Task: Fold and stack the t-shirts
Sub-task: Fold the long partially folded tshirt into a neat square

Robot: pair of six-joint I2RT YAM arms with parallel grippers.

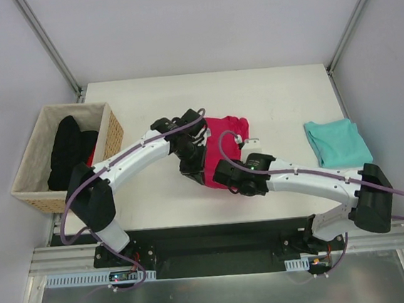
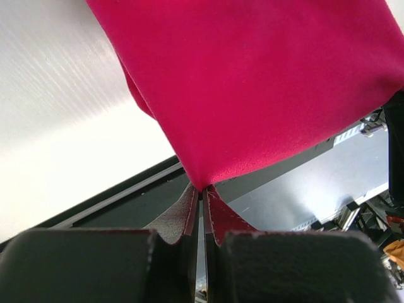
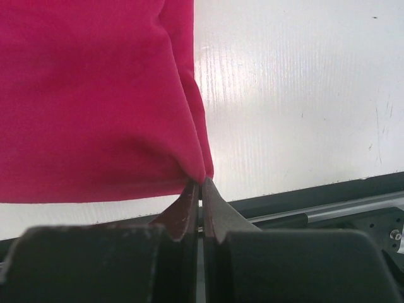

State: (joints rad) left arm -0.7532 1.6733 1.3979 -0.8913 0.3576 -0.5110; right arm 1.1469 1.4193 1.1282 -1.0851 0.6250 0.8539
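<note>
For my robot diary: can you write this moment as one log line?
left gripper: shut on pink t-shirt edge | right gripper: shut on pink t-shirt edge | teal t-shirt: lying apart, far right

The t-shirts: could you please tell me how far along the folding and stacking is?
Done: the teal t-shirt lies folded at the right of the table. In hand: the left gripper and right gripper are each shut on the pink t-shirt, apparently mid-fold. Left: finishing that fold, stacking the two, and perhaps the dark clothes in the basket.
</note>
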